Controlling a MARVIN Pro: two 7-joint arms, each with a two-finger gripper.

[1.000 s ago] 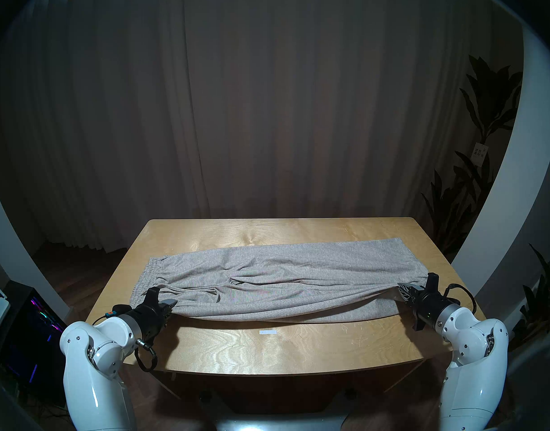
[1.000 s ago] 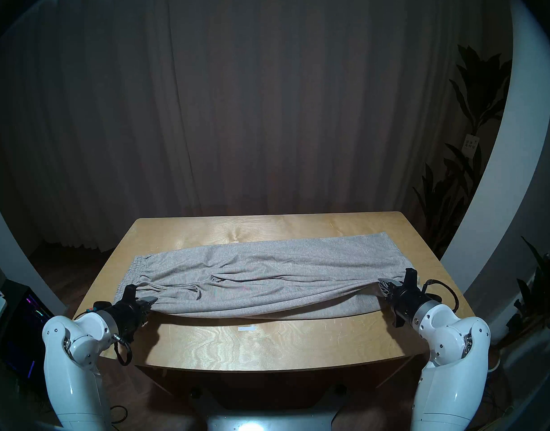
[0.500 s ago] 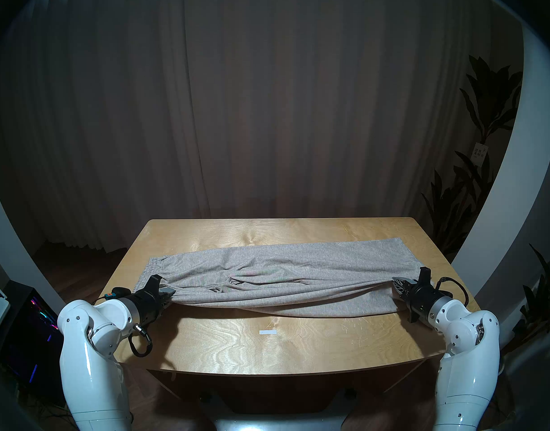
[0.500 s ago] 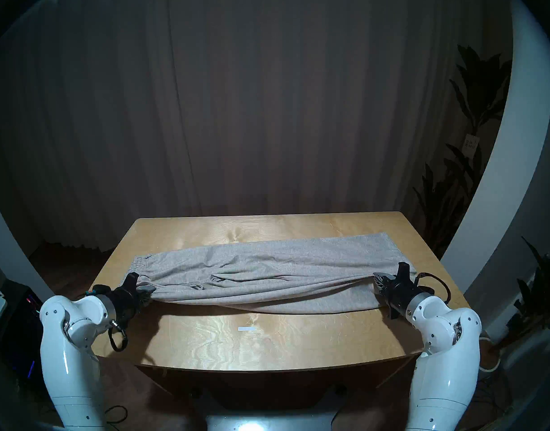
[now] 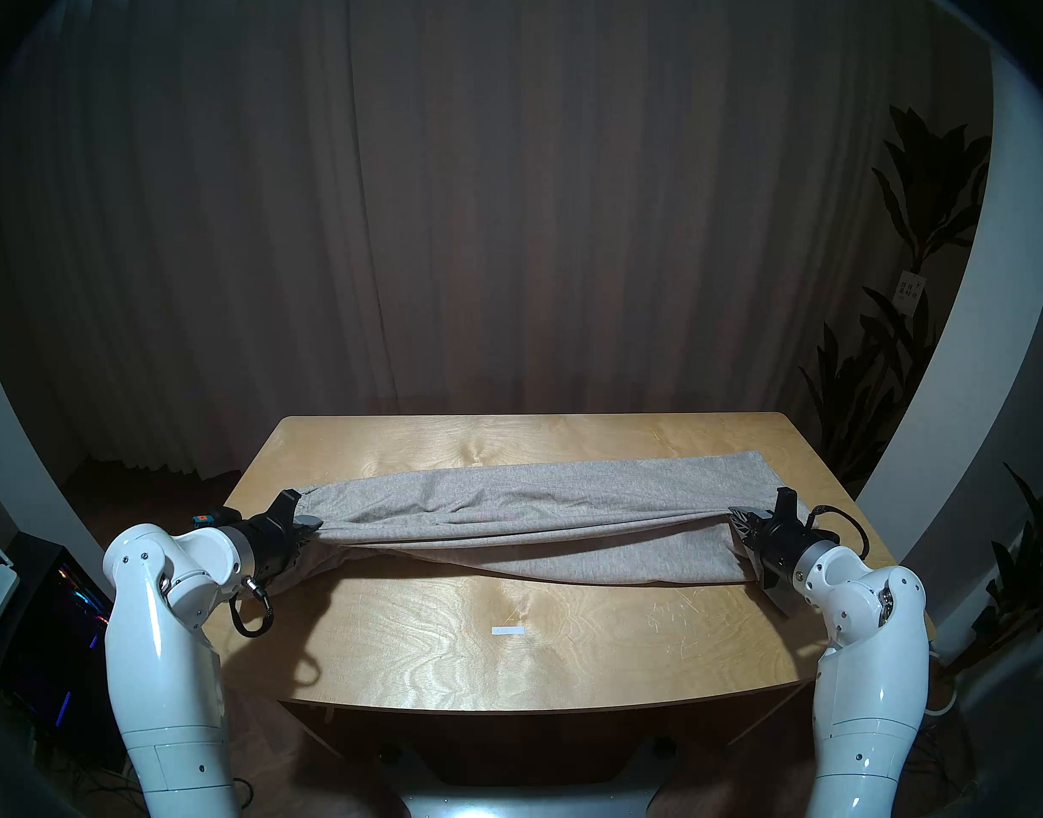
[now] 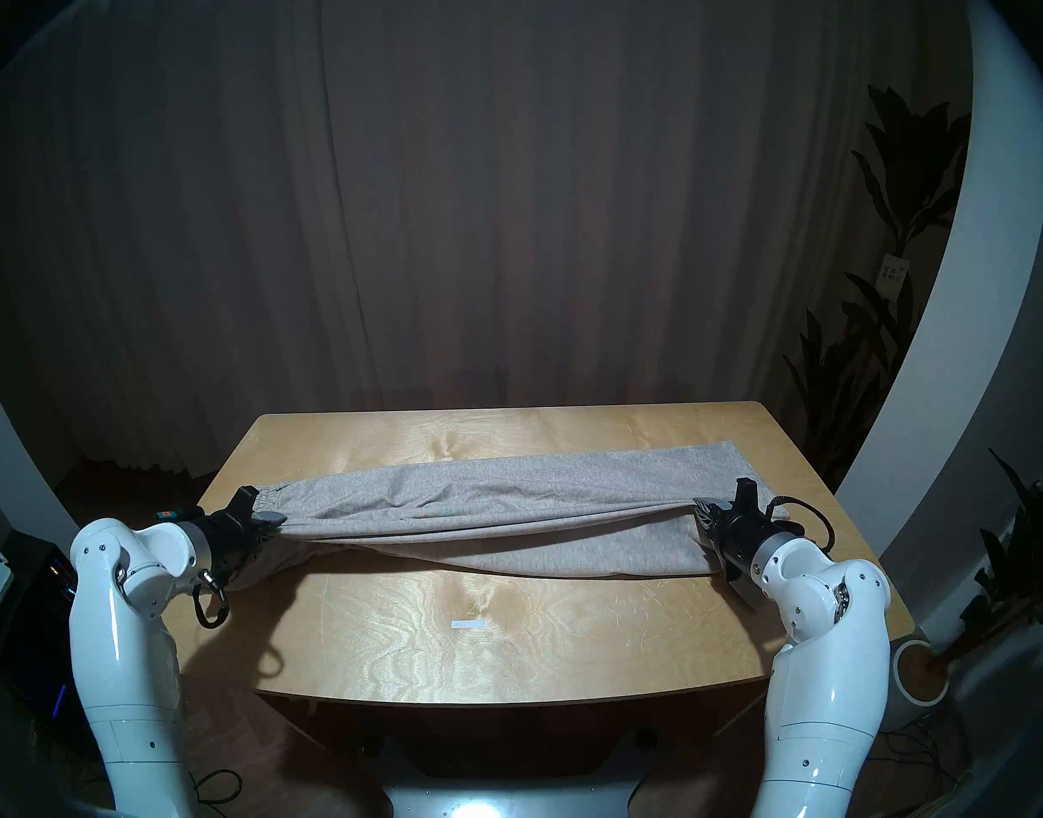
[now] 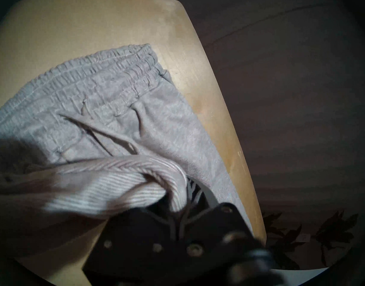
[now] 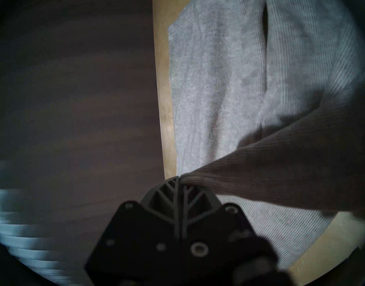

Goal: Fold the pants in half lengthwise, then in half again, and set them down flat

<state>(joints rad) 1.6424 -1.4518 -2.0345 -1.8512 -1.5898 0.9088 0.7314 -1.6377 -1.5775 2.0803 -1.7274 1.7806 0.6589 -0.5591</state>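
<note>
The wooden table [image 5: 448, 663] carries the pants [image 5: 566, 507], long axis running left-right: waistband at left, leg hems at right. The near edge is raised, clamped by the left tool [image 5: 313, 524] and right tool [image 5: 734, 513]; the far half probably lies flat.

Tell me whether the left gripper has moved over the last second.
Yes. The left gripper, shut on the pants, has moved away from the table's near edge toward its far edge, carrying the cloth over.

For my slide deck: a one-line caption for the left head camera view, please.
Both tools, left tool and right tool, carry the light grey knit sweatpants' near edge across the wooden table.
</note>
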